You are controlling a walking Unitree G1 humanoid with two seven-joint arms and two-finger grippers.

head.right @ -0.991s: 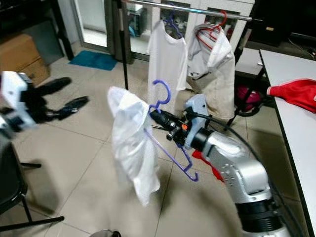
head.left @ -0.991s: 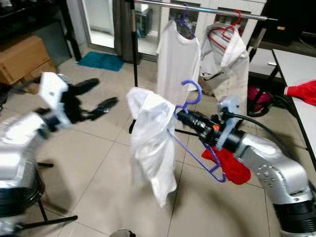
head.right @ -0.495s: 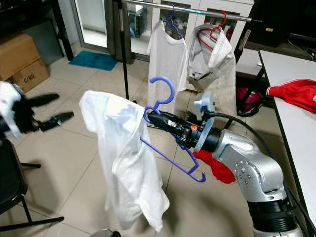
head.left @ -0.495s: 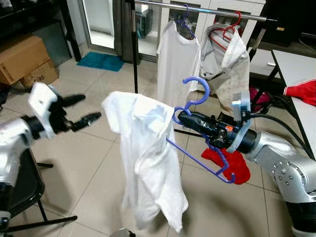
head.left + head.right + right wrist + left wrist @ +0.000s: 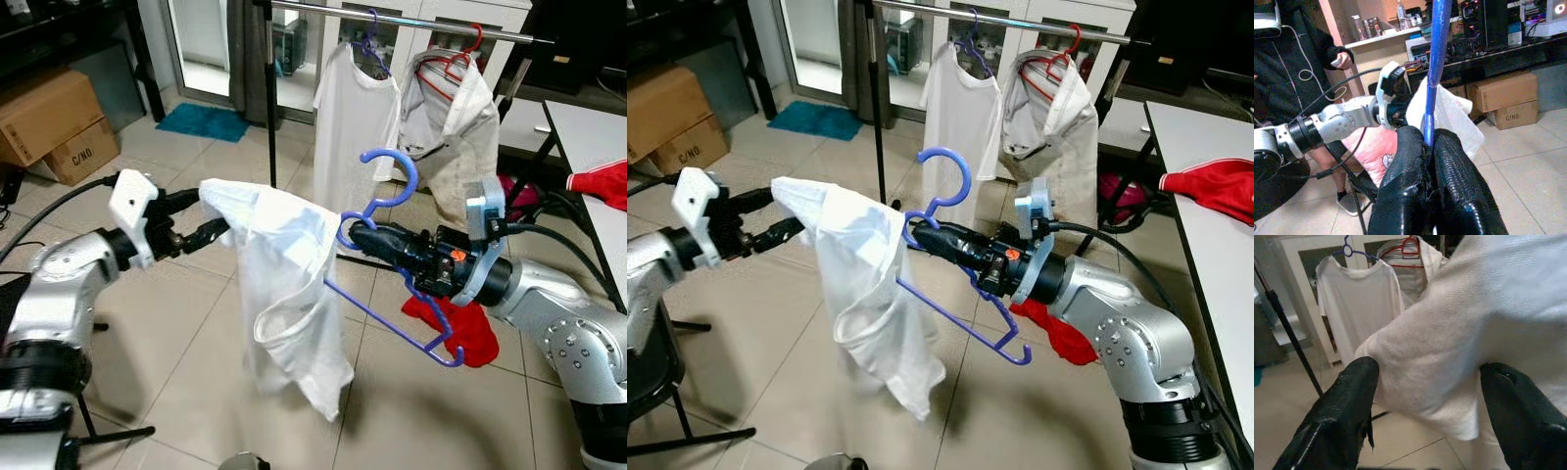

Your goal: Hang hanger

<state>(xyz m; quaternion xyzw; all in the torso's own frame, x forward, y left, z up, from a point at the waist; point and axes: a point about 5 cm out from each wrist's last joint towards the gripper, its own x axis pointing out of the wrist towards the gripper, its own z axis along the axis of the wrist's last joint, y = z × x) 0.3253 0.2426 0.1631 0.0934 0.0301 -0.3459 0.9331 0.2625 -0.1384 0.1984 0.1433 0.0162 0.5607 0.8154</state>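
Now, right hand: pinching the blue hanger at its neck.
Left hand: fingers spread around the white shirt shoulder.

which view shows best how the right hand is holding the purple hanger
The right wrist view: both fingers pinch the purple hanger shut between them. The eye views show the right hand gripping just below the hook, white shirt draped on one end.
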